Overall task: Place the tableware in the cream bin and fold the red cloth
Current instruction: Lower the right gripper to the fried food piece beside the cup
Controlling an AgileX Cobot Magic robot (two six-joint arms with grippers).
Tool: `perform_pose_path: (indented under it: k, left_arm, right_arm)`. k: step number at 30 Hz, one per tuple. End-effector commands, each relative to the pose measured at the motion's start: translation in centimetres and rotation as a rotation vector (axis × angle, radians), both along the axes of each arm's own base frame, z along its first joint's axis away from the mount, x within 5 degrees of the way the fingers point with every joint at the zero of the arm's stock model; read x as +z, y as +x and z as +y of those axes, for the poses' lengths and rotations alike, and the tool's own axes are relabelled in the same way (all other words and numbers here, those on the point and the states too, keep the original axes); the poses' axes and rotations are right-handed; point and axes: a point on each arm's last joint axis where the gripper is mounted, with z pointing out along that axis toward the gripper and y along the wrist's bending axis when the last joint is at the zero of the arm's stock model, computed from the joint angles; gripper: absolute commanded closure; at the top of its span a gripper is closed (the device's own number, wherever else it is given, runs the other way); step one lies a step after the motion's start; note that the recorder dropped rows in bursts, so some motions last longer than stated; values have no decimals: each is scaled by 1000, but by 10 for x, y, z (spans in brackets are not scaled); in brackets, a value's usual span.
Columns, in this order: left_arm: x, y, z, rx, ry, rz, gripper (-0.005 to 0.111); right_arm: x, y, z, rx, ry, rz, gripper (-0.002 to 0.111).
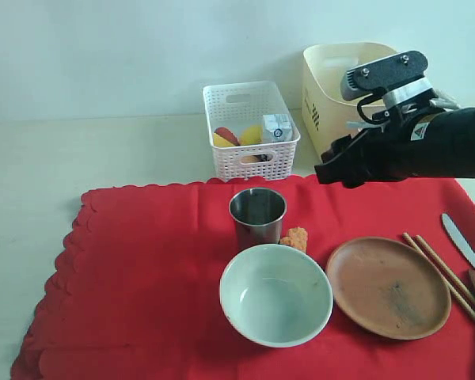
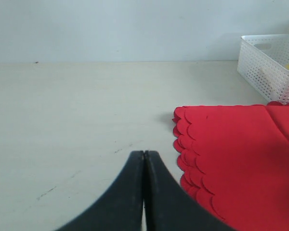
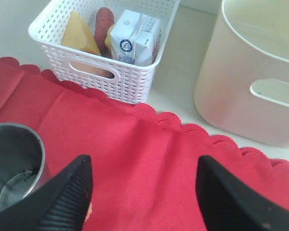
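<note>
The small steel cup stands upright on the bright red scalloped cloth, near the spread, empty right hand and toward the cloth's middle from it, while the left hand, pressed together, sits well apart.

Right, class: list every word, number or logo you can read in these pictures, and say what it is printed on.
Carton in the white basket: round blue logo and small print, too blurred to read.
Sticker on the right arm: too small to read.
No text here is clear enough to quote.
</note>
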Motion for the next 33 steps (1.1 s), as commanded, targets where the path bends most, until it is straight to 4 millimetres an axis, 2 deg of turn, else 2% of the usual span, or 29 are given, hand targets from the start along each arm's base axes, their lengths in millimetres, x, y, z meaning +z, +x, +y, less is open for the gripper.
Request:
perform_pose_path:
  k: [1,12,23,26,33]
  left_arm:
    - [0,0,0,0,-4,-14,107]
    - [0,0,0,0,-4,-14,107]
    - [0,0,0,0,-4,-14,107]
    - [0,0,0,0,-4,-14,107]
    - [0,0,0,0,-4,-14,107]
  right_arm:
    - [1,-1,-1,-14,16,-4,49]
    - [2,0,-1,-36,42,-4,49]
    - [3,13,9,3,-9,211,49]
    - [0,13,11,45,-58,289,49]
    - [-2,10,11,53,-68,332,49]
